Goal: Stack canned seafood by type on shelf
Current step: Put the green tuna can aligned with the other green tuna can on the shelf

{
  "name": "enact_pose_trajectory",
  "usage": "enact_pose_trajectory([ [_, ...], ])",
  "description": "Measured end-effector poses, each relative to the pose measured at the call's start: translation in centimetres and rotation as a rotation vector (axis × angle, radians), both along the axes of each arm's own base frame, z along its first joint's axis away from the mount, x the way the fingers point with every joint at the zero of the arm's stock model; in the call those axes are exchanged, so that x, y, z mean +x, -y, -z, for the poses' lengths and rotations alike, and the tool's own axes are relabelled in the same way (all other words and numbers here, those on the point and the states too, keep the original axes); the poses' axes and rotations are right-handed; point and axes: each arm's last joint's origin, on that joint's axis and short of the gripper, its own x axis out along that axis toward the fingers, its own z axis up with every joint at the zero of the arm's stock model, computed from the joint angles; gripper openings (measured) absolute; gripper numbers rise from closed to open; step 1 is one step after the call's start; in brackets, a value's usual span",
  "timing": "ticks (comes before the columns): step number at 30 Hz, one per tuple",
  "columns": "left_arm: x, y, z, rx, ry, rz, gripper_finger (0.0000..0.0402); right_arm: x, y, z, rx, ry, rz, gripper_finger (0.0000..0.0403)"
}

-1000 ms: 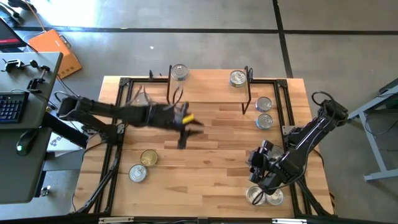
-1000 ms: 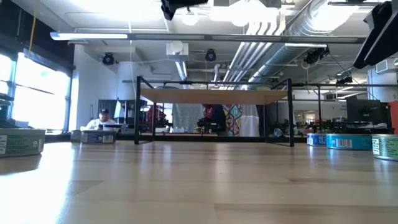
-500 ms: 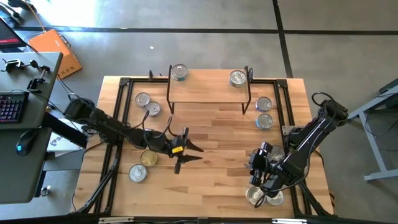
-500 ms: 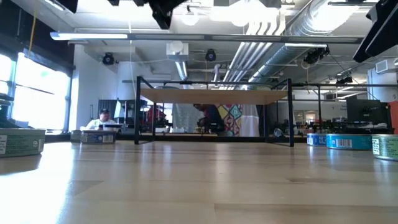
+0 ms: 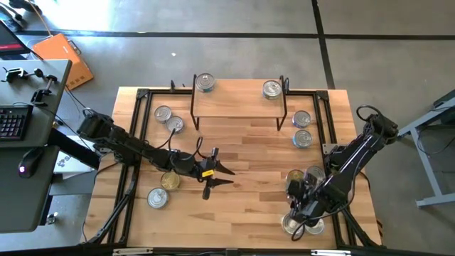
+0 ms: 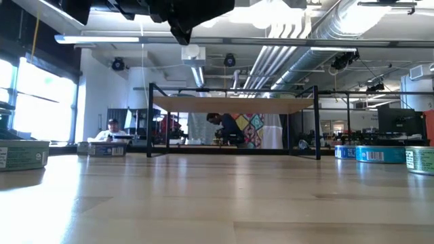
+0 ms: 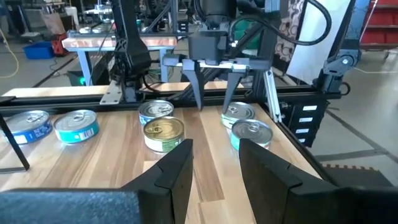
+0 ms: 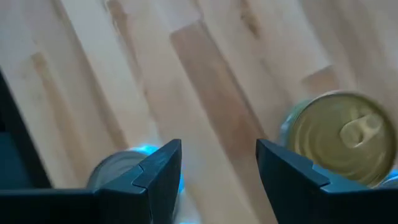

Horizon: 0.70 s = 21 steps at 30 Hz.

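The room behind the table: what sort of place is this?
Probably a robotics lab or workshop: bare ceiling ducts, a desk with keyboard beside the table, and a person seated at a workstation.

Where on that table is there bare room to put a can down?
The shelf top is bare between the can at its left end and the can at its right end. The tabletop between the two grippers is free too. It is crowded at the near right corner, where cans cluster under the right gripper.

Left gripper (image 5: 215, 173) open, arm outstretched; right gripper (image 5: 295, 203) open, pointing down.
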Motion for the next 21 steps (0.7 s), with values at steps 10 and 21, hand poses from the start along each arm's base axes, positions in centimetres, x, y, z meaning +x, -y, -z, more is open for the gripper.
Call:
enact_pose_trajectory([
  [10, 0.0, 0.0, 0.0, 0.001, -0.003, 0.001, 0.0122, 0.4, -0.7, -0.1, 0.100, 0.014, -0.005, 0.0265],
  [21, 0.0, 0.0, 0.2, 0.005, -0.016, 0.001, 0.0122, 0.8, -1.7, 2.3, 0.053, -0.105, -0.109, 0.0277],
])
